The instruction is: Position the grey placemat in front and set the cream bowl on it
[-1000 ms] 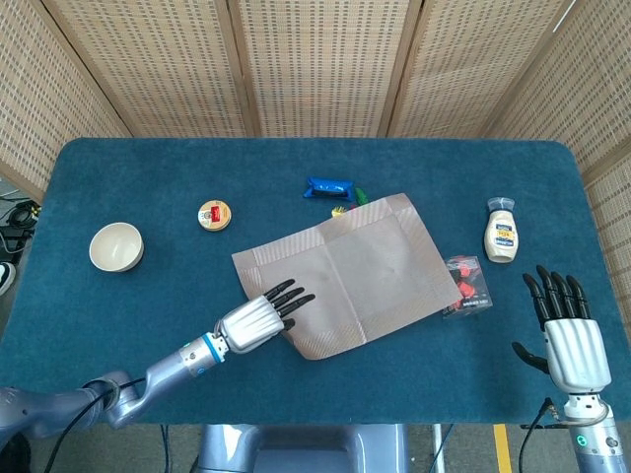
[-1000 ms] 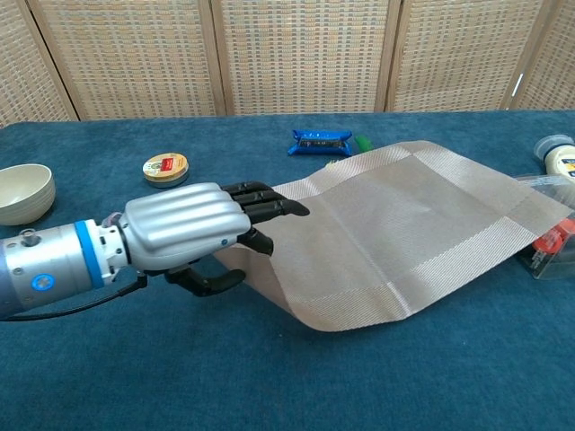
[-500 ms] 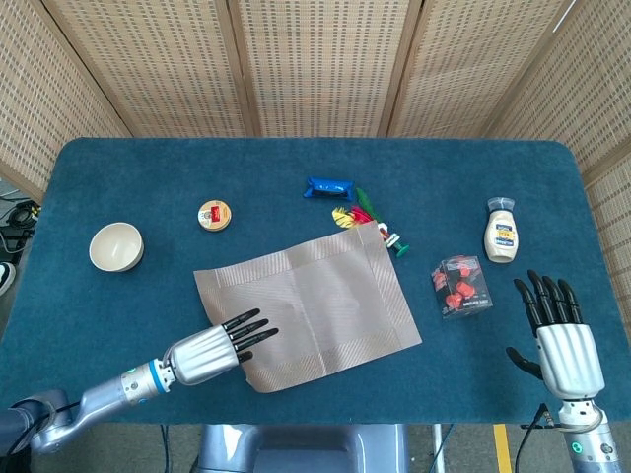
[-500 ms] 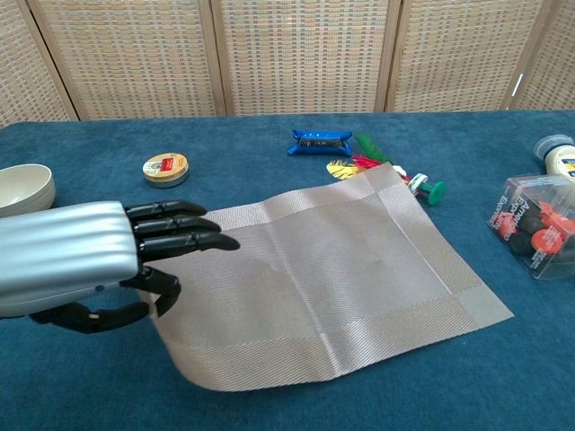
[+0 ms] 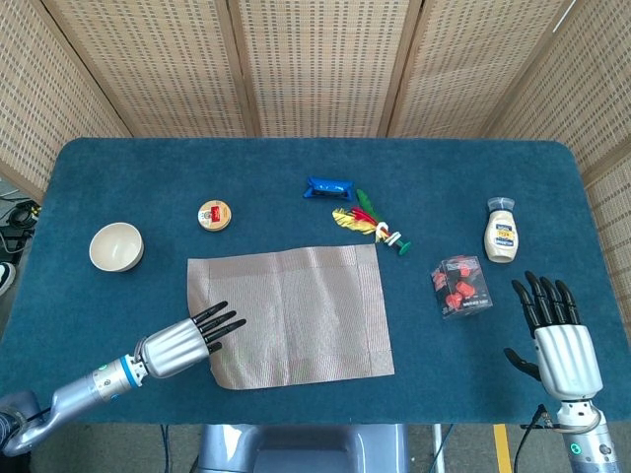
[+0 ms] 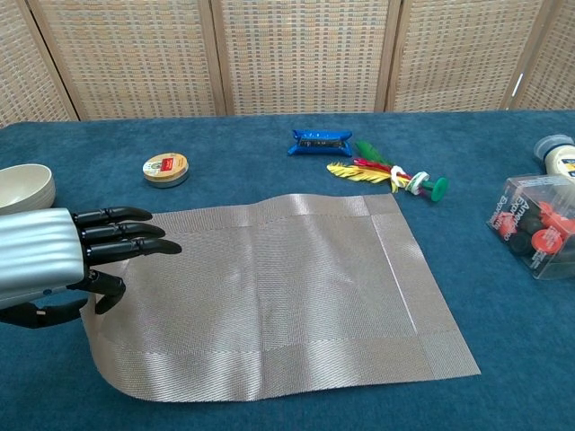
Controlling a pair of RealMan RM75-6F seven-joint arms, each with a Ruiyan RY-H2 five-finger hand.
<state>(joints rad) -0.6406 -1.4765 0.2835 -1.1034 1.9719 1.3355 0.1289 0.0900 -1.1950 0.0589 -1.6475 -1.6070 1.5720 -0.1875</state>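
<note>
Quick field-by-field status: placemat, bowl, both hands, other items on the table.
placemat: grey placemat lies near the front edge, its left edge lifted
bowl: cream bowl stands on the table, left of the mat, not on it
left hand: left hand pinches the mat's left edge
right hand: right hand empty, fingers apart
other: round tin, mayonnaise bottle

head: high, looking down | chest: low, near | shared: placemat [image 5: 291, 315]
</note>
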